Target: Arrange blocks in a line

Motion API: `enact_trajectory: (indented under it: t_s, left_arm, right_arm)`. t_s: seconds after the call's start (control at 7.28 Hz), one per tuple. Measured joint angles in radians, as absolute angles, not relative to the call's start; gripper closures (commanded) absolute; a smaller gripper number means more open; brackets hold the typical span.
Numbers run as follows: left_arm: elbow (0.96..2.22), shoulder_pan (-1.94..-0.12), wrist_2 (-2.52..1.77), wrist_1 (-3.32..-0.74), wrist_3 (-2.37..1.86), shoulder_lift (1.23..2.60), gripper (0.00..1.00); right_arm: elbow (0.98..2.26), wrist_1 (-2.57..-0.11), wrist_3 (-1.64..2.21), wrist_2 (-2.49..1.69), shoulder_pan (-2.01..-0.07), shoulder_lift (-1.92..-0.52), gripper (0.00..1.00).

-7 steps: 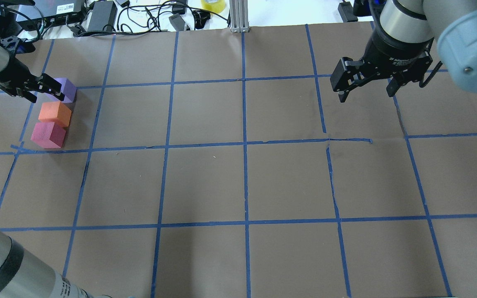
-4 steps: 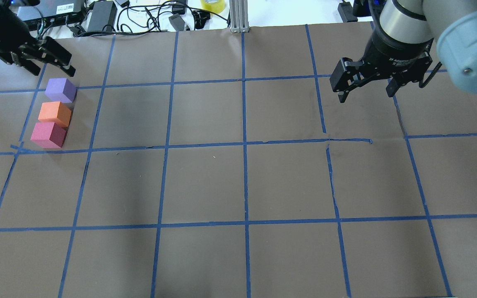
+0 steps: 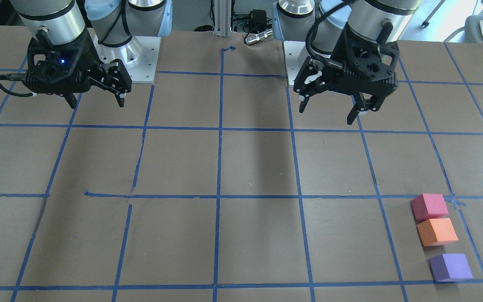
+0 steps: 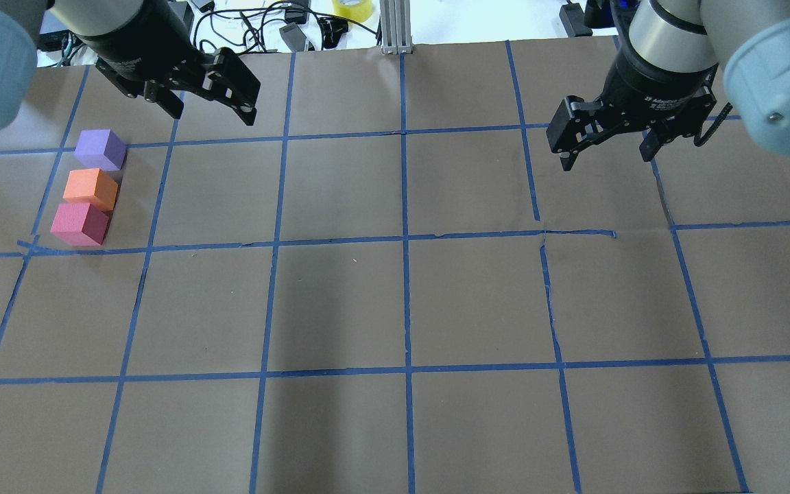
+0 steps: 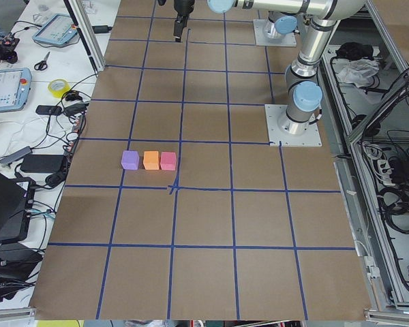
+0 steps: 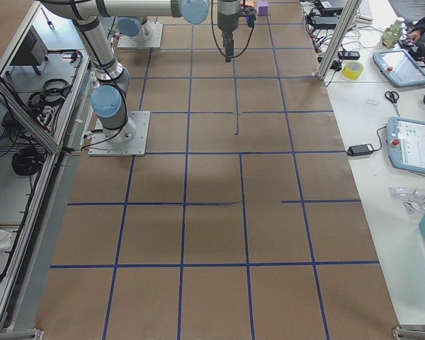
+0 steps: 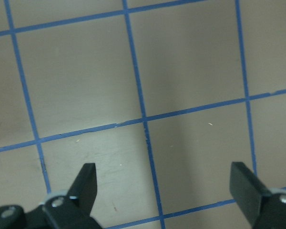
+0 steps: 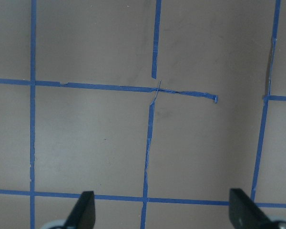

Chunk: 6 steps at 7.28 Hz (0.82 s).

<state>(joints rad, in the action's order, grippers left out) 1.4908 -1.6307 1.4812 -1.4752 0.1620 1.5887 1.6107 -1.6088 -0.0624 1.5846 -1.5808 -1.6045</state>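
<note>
I see the left claw [image 4: 213,114] and right claw [image 4: 606,159] spread wide, empty, above the worktop [image 4: 340,302]. Purple block [image 4: 100,149], orange block [image 4: 90,188] and pinkish-red block [image 4: 79,223] sit in a row by its left edge.

Bright, even light; soft shadows on table [image 4: 477,302]; wrist views sharp.

Purple block [image 4: 100,149], orange block [image 4: 90,189] and pinkish-red block [image 4: 80,224] lie on a brown, blue-gridded table [image 4: 340,302].

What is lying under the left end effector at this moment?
Only brown table cover and blue tape lines; no block. The left end effector is open, apart from the purple block. Nothing is hidden there.
</note>
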Motion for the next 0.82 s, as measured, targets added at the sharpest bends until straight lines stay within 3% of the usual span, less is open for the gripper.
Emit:
enact_trajectory:
  t_s: [0.82]
  left_arm:
    - [1.512, -1.601, 1.558, -1.548, 0.127, 1.521, 0.00]
  right_arm:
    - [1.611, -1.606, -0.052, 1.585, -1.580, -1.605, 0.00]
